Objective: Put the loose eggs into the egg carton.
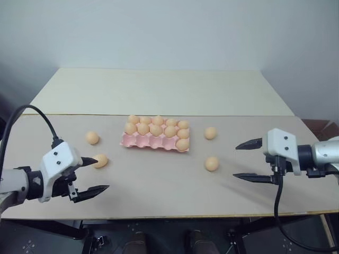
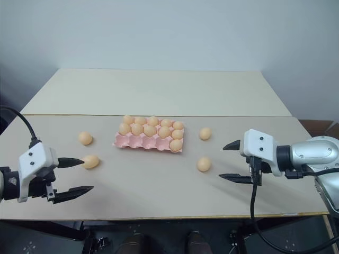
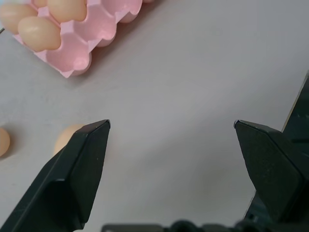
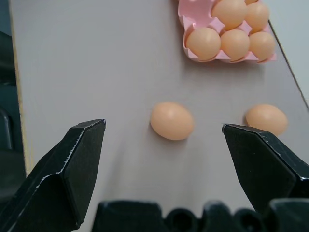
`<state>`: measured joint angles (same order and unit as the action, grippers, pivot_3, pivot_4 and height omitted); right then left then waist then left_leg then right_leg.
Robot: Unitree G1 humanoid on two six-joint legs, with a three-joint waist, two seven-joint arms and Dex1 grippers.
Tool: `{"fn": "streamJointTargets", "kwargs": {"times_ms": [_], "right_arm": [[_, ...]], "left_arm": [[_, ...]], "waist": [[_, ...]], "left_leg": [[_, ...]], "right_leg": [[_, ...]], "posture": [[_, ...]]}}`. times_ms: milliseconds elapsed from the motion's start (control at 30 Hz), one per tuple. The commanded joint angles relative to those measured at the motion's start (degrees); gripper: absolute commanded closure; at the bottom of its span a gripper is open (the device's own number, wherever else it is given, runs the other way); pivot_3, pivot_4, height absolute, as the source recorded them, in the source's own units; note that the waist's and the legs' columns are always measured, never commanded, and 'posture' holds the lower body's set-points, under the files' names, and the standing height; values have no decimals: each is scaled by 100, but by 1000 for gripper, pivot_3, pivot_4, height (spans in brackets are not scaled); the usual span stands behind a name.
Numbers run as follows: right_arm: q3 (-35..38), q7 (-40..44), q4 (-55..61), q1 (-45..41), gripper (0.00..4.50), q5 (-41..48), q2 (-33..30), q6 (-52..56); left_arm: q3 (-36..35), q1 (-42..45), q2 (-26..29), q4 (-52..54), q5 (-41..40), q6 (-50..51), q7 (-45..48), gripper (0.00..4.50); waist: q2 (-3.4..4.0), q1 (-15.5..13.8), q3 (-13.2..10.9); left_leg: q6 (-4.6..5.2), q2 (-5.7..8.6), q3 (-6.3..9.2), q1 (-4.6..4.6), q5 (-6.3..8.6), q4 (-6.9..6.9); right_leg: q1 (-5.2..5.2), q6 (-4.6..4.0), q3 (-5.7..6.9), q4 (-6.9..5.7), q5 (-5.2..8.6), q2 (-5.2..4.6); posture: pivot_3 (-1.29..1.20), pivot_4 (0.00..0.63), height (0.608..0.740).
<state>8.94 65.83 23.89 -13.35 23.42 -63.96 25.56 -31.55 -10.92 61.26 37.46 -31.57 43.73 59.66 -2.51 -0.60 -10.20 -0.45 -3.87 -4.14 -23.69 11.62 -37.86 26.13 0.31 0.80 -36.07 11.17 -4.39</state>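
Both your arms hover over the table, jaws spread wide and empty.

Your left gripper (image 1: 90, 174) reaches in from the left edge, angled down and inward, its upper fingertip just beside one loose egg (image 1: 100, 160); a second egg (image 1: 92, 137) lies farther back on that side. Your right gripper (image 1: 248, 160) comes in from the right, pointing toward the two eggs there (image 1: 212, 163) (image 1: 210, 133). The egg carton (image 1: 148, 142) sits mid-table between the pairs, its near row mostly unfilled.
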Motion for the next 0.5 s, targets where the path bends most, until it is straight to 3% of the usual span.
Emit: {"fn": "streamJointTargets", "kwargs": {"times_ms": [33, 500], "right_arm": [[-11, -421, 390, -197, 0, 76, 232, 206], [-1805, -1400, 91, -887, 0, -1223, 1185, 611]], "left_arm": [[193, 76, 116, -37, 28, -166, 86, 17], [1150, 732, 168, -299, 79, -407, 50, 17]], "waist": [[0, 15, 0], [-2, 9, 1]], "left_leg": [[0, 0, 0, 0, 0, 0], [1, 0, -3, -6, -1, 0]], "right_leg": [[0, 0, -1, -1, 0, 0], [3, 0, -2, 0, -1, 2]], "posture": [[0, 150, 740], [0, 150, 740]]}}
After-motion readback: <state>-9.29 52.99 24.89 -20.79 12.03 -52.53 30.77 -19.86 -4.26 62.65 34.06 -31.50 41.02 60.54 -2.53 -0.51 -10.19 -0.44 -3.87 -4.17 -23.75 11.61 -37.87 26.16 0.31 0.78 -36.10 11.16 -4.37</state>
